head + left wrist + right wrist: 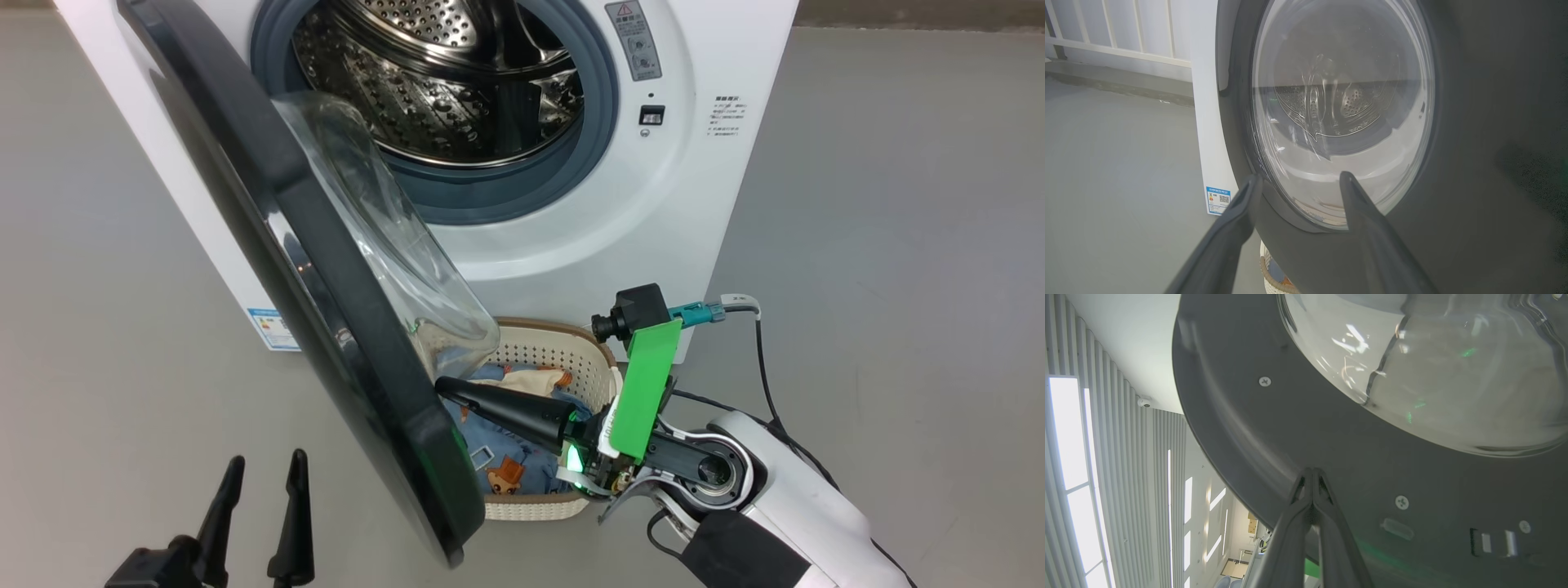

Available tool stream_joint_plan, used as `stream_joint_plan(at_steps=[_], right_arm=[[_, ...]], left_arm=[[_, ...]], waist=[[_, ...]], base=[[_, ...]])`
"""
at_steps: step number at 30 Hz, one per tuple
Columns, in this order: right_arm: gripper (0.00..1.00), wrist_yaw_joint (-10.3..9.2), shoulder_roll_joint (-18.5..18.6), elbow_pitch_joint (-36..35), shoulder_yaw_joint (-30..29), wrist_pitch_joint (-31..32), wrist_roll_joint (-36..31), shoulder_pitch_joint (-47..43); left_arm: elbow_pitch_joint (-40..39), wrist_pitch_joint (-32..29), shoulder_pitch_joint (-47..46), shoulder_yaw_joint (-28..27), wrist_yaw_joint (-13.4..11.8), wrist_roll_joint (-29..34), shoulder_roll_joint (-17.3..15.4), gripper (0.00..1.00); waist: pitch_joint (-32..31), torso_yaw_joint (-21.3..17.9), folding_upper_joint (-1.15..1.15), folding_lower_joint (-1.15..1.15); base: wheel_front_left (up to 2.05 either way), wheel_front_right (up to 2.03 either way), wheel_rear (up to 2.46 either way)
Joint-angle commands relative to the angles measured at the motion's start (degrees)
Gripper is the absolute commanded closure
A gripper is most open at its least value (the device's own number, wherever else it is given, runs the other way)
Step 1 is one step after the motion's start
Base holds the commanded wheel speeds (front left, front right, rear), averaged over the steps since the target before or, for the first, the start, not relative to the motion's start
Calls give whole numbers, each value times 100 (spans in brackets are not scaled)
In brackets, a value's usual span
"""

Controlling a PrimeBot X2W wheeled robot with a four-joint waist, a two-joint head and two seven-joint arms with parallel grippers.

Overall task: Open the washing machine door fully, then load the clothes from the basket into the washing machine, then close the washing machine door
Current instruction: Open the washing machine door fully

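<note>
The washing machine (pixel 571 237) stands with its steel drum (pixel 441 90) exposed. Its black door (pixel 326 327) hangs partly open, seen edge-on, the glass bowl (pixel 384 237) bulging toward the machine. Under the door sits the basket (pixel 563 347) holding the blue bear-print clothes (pixel 506 465) and a cream garment (pixel 531 380). My right gripper (pixel 441 385) is shut and empty above the basket, its tip (pixel 1311 470) at the door's inner face (pixel 1331 437). My left gripper (pixel 267 459) is open at the lower left, outside the door, facing its window (pixel 1339 102).
Grey floor (pixel 898 245) spreads around the machine on both sides. A blue label (pixel 1218 200) is low on the machine's front corner. A white railing (pixel 1118 49) runs behind the machine in the left wrist view. The right arm's cable (pixel 763 384) trails beside the basket.
</note>
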State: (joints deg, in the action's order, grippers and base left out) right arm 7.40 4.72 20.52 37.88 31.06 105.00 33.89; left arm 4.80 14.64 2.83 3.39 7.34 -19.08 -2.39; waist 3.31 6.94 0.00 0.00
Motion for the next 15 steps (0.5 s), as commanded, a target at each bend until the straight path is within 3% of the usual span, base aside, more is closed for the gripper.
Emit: stream_joint_plan(at_steps=[1, 15], right_arm=[[100, 9, -184, -141, 68, -44, 65, -81], [100, 9, -184, -88, 119, -137, 69, -160]], left_arm=[[-154, 36, -33, -186, 14, -21, -49, 0], [-155, 36, 0, -192, 14, -6, -49, 0]], waist=[[-18, -21, 0, 0], [-107, -99, 0, 0]], base=[[0, 0, 0], [0, 0, 0]])
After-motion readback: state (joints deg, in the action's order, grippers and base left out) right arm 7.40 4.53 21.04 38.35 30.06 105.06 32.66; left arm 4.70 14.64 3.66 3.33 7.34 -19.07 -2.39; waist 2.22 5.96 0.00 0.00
